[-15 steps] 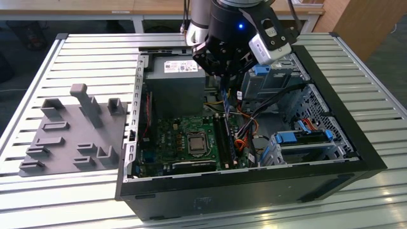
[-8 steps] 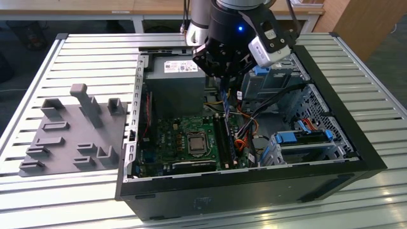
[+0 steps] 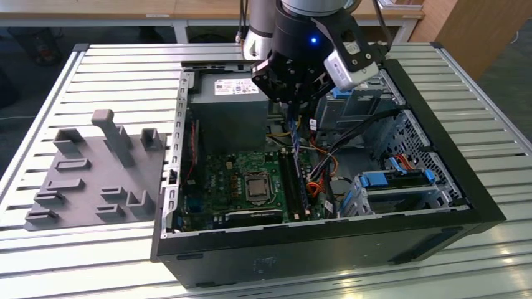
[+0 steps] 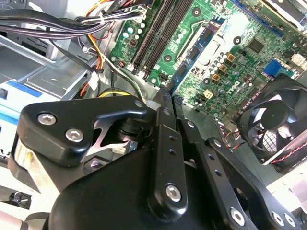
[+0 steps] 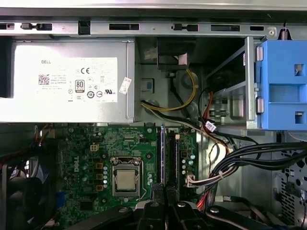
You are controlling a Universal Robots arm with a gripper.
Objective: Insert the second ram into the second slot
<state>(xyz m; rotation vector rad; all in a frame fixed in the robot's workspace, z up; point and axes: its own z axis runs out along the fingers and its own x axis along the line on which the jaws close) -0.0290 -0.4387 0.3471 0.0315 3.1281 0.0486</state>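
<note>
My gripper (image 3: 291, 104) hangs inside the open computer case (image 3: 332, 237), above the green motherboard (image 3: 224, 180). Its fingers are shut on the second ram (image 5: 162, 153), a thin blue stick seen edge-on that reaches from the fingertips (image 5: 157, 192) toward the board. In the exterior view the ram (image 3: 293, 134) hangs below the gripper, over the long dark memory slots (image 3: 293, 184). In the first wrist view the ram lines up along the slots (image 5: 175, 158), beside the processor socket (image 5: 125, 179). In the second wrist view the gripper (image 4: 167, 96) shows the ram's blue edge (image 4: 184, 69), with the slots (image 4: 156, 33) apart from it.
A grey power supply (image 5: 67, 81) sits at the case's far end. Bundled cables (image 5: 249, 163) run close to the slots on the drive-bay side. Blue drive-bay latches (image 3: 399, 177) and a fan (image 4: 278, 120) are nearby. A grey fixture plate (image 3: 91, 174) lies at the exterior view's left.
</note>
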